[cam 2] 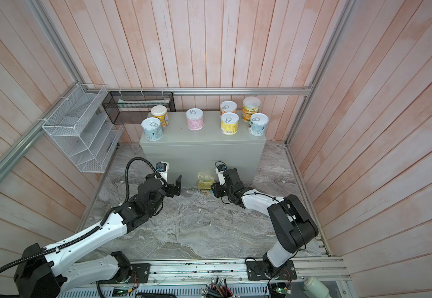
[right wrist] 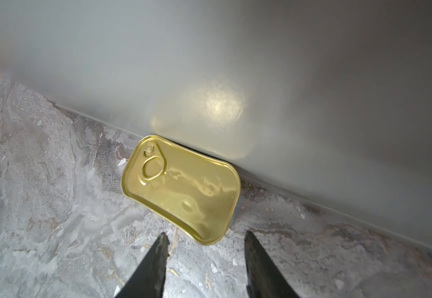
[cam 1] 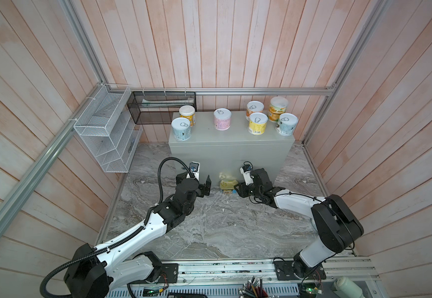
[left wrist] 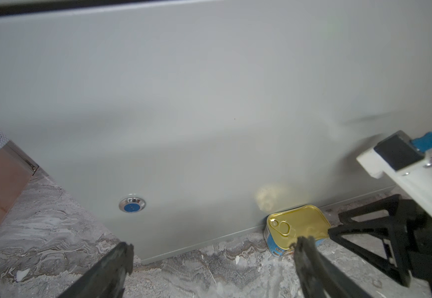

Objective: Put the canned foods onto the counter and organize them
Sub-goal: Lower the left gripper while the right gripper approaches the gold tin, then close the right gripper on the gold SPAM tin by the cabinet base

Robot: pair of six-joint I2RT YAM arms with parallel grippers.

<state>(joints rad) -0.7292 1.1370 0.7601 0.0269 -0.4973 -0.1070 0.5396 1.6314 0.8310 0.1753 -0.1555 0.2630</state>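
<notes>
- While the right gripper [right wrist: 206,238] hovers low over the marble surface [right wrist: 55,206], we see its jaws partly apart, clamping nothing.
- The gold-topped tin [right wrist: 181,188] lies flat just ahead of its fingertips, one corner between them, its far edge against the counter [right wrist: 287,77] front.
- Our left gripper [left wrist: 216,245] gapes wide and empty, the tin beside one finger.
- Seven round cans [cam 1: 222,119] stand on the counter, well above both grippers.

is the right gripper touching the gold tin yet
Apart. In the right wrist view, bare marble shows on both sides between the gold tin and the open right gripper.
</notes>
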